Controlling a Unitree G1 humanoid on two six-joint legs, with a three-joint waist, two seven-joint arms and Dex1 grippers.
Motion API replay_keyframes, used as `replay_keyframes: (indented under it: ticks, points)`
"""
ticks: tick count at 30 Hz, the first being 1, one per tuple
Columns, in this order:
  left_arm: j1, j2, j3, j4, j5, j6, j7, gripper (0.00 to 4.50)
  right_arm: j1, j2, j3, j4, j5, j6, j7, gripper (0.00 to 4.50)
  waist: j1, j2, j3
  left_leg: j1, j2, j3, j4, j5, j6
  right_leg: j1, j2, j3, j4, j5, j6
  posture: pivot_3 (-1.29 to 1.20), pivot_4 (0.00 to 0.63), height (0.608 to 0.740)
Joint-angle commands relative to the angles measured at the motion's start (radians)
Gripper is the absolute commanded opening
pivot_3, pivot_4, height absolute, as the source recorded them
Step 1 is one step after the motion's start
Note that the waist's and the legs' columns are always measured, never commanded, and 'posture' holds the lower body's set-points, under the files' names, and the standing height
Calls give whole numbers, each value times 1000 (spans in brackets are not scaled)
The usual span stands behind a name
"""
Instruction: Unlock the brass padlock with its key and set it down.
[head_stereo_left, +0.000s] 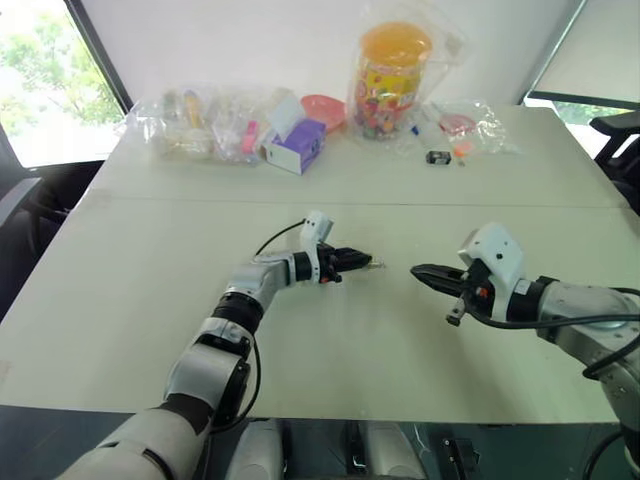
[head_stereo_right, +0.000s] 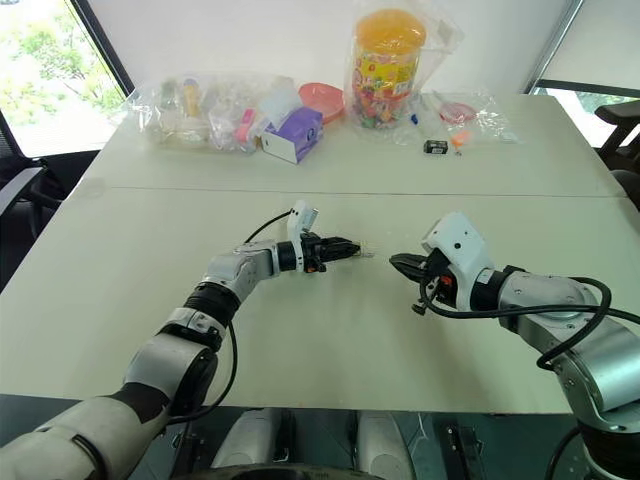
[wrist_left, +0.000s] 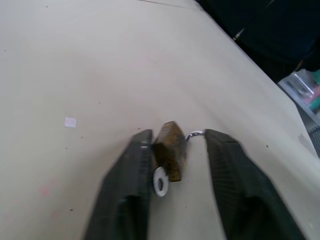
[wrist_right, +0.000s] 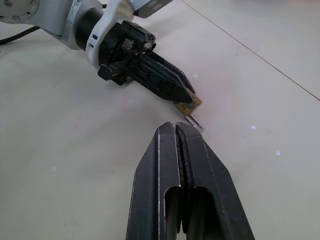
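The brass padlock (wrist_left: 171, 149) is small and golden and sits low over the table between the fingers of my left gripper (wrist_left: 180, 134). It leans on one finger, with a gap to the other, so this gripper is open. Its silvery shackle (wrist_left: 196, 133) sticks out at the far end. A pale ring, the head of its key (wrist_left: 160, 182), shows at the near end. From the head, the left gripper (head_stereo_left: 357, 261) points right near the table's middle. My right gripper (head_stereo_left: 420, 270) hangs a short way right of the padlock (wrist_right: 190, 102), shut and empty.
Along the table's back edge stand clear bags of small items (head_stereo_left: 200, 125), a purple box (head_stereo_left: 297, 145), a pink bowl (head_stereo_left: 322, 108) and a bagged jar with an orange lid (head_stereo_left: 390, 80). A small black object (head_stereo_left: 438, 157) lies at the back right. A seam (head_stereo_left: 150, 197) crosses the tabletop.
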Motion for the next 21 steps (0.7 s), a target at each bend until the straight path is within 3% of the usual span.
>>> replay_keyframes:
  ticks: [1, 3, 4, 8, 16, 21]
  points:
    - [27, 59, 7, -4, 47, 10, -7, 3296, -18, 0, -19, -21, 17, -8, -7, 0, -3, 0, 0, 1, 0, 0, 0, 0, 0, 0, 0, 0, 0, 0, 0, 0, 150, 740]
    - [38, 91, 12, -41, 46, 29, -26, 4264, -19, -4, -18, -15, 16, -12, -4, 0, -9, 0, 0, 2, 0, 0, 0, 0, 0, 2, 0, 0, 1, 0, 0, 0, 150, 740]
    - [48, 114, 9, -73, 47, 38, -42, 4486, -19, -8, -19, -12, 15, -14, -1, 0, -14, 0, 0, 4, 1, 0, 0, 0, 0, 3, 1, 1, 1, 0, 0, 0, 150, 740]
    - [107, 221, -1, -250, 37, 86, -114, 4486, -8, -33, -28, -2, 11, -25, 23, 0, -29, 0, 0, 10, 3, 0, -3, 0, 0, 5, 3, 6, 2, 0, 0, 0, 150, 740]
    - [227, 454, -1, -645, -32, 197, -277, 4486, 31, -123, -61, 19, -5, -69, 114, 0, -9, -1, 0, 9, 2, 1, -2, 0, 0, 5, 1, 7, 2, 0, 0, 0, 150, 740]
    - [266, 539, 28, -776, -75, 219, -310, 4486, 47, -145, -69, 20, -6, -88, 142, 0, 0, -1, 0, 9, 2, 2, -2, -1, 1, 5, 0, 8, 0, 0, 0, 0, 150, 740]
